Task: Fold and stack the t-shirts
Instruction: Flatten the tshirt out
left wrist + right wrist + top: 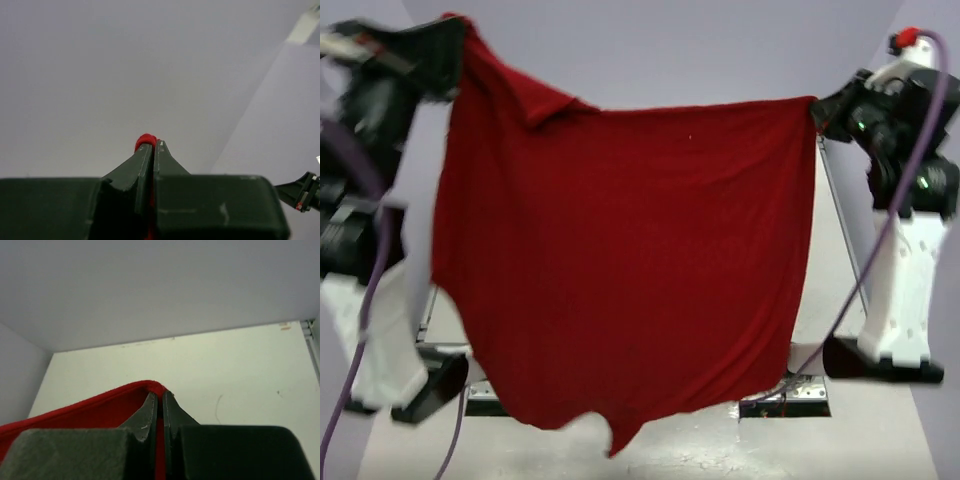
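Observation:
The deep-red t-shirt [630, 260] hangs spread in the air between my two raised arms, its lower edge swung out high above the table. My left gripper [450, 45] is shut on its upper left corner; in the left wrist view a red nub of the t-shirt [145, 140] pokes out past the closed fingertips [152, 146]. My right gripper [817, 108] is shut on the upper right corner; in the right wrist view the red hem [100, 407] runs left from the closed fingertips [160, 396].
The white table [720, 445] lies below the cloth. A metal frame rail [845, 240] runs along the right side. The arm bases [885, 360] stand at the near left and right, with purple cables [910, 170] hanging from them. Grey walls stand behind.

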